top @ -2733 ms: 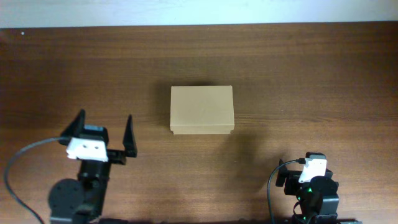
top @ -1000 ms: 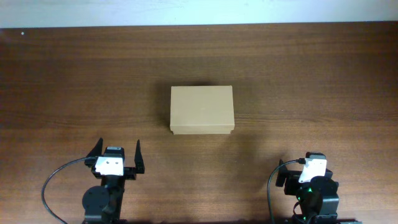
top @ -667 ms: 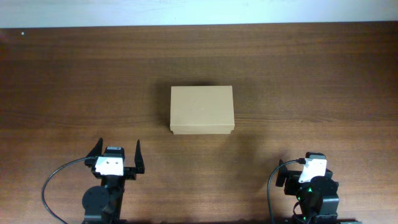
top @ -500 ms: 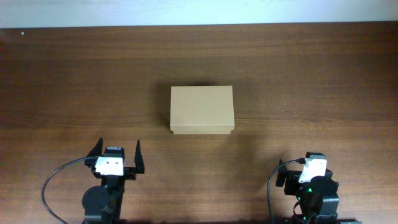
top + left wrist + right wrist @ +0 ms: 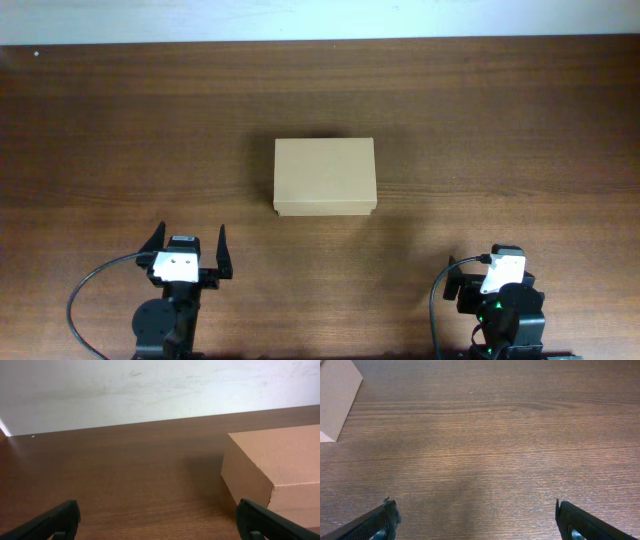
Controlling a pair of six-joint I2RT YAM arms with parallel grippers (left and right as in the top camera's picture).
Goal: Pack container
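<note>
From overhead, the container point(image 5: 324, 177), a plain tan cardboard box with its flap lid shut, is seen at the middle of the worktop point(image 5: 500, 120), a dark surface with wood grain. The left fingers point(image 5: 222, 250) are spread wide and empty near the front edge, well apart from it. The right arm point(image 5: 500, 295) is folded at front right.

Nothing to be packed is seen, so it cannot be told whether packing is done or unbegun. If unbegun, the lid would first need lifting.

In the left wrist view, the container's matte, sharp-edged corner is shown to the right, ahead of the black fingers, and nothing lies between them.

In the right wrist view, the right fingers point(image 5: 375, 525) are held fully apart, empty, over bare grain.
</note>
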